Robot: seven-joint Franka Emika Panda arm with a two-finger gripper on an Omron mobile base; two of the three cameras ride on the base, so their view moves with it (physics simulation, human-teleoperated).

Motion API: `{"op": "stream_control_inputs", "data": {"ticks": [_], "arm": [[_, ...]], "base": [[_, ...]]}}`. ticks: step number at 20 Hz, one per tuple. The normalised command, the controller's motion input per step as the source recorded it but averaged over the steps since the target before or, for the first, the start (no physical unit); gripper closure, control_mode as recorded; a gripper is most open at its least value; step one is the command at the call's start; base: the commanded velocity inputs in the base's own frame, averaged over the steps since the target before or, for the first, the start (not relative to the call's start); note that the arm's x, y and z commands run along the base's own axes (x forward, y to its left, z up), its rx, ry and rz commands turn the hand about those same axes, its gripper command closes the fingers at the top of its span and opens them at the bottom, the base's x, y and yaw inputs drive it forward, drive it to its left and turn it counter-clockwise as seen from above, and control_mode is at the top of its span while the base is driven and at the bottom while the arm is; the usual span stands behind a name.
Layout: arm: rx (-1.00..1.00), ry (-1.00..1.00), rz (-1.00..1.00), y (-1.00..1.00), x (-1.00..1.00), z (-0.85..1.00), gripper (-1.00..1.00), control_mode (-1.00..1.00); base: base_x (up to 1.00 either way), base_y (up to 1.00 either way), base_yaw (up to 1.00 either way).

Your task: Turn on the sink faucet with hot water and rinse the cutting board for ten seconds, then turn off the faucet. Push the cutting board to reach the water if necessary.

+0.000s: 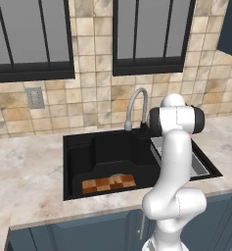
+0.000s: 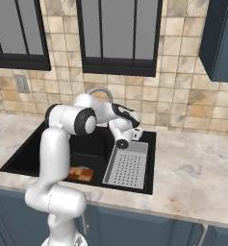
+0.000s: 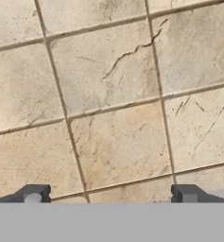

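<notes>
The cutting board (image 1: 109,184) lies flat on the floor of the sink (image 1: 78,162), against the front wall, its long axis running along the worktop's (image 1: 24,186) front edge. The sink faucet (image 1: 136,108) rises at the back rim, spout arching over the basin. A grey drainer tray (image 2: 127,169) fills the sink's right part. The end effector (image 3: 111,196) faces the tiled wall (image 3: 108,94), fingers wide apart, holding nothing.

Cutting board (image 1: 109,184) in sink (image 1: 78,152), front.

The left base view looks forward and down from behind the arm at 7 o'clock. The right base view looks from 5 o'clock. Both share the sink (image 1: 78,147) and tiled wall (image 1: 98,59). The hand view sits very near that wall, facing it.
</notes>
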Motion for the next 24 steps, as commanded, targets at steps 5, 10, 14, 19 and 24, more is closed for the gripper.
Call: {"op": "stream_control_inputs", "data": {"ticks": [5,10,14,19,24], "arm": [[0.0,0.0,0.0,-0.95,-0.28,0.0,-1.0,-1.0],[0.0,0.0,0.0,-0.91,-0.36,0.0,-1.0,-1.0],[0.0,0.0,0.0,-0.95,-0.43,0.0,-1.0,-1.0],[0.04,0.01,0.0,-0.7,-0.28,0.4,-1.0,-1.0],[0.03,0.04,0.0,-0.42,-0.3,0.64,-1.0,-1.0]], "base": [[0.0,0.0,0.0],[0.0,0.0,0.0],[0.0,0.0,0.0],[0.0,0.0,0.0],[0.0,0.0,0.0]]}}
